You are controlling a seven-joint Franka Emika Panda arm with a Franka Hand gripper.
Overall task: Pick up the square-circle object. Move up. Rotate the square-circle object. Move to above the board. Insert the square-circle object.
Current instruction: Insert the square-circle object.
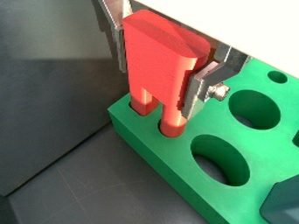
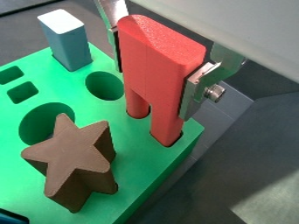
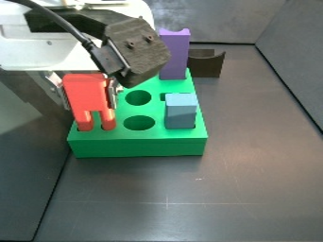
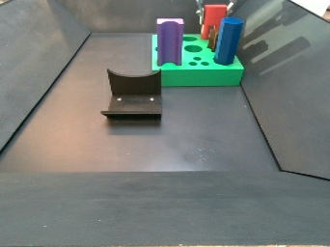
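- We see the jaws of the gripper closed tight on the top part of the square-circle object, one flat silver finger on each side.
- The square-circle object stands upright, and in both wrist views its two legs go down into holes at a corner of the board.
- In a side view the gripper hangs down over that corner, and the arm's white and black body sits above it with a thick black cable.
- We count one square-circle object. It is smooth red-orange plastic, solid on top and split into two legs below.
- We count one board. It is a thick, bright green square slab, and it lies flat on the dark surface.
- In a side view we see two open round holes in the top of the board.
- One brown star piece stands in the board, with five chunky points.
- Two blue blocks stand in the board, and in a side view one looks like a tall pillar.
- One tall purple block with a curved groove down its side stands in the board too.
- One dark brown curved holder sits on the surface, near the board in a side view.
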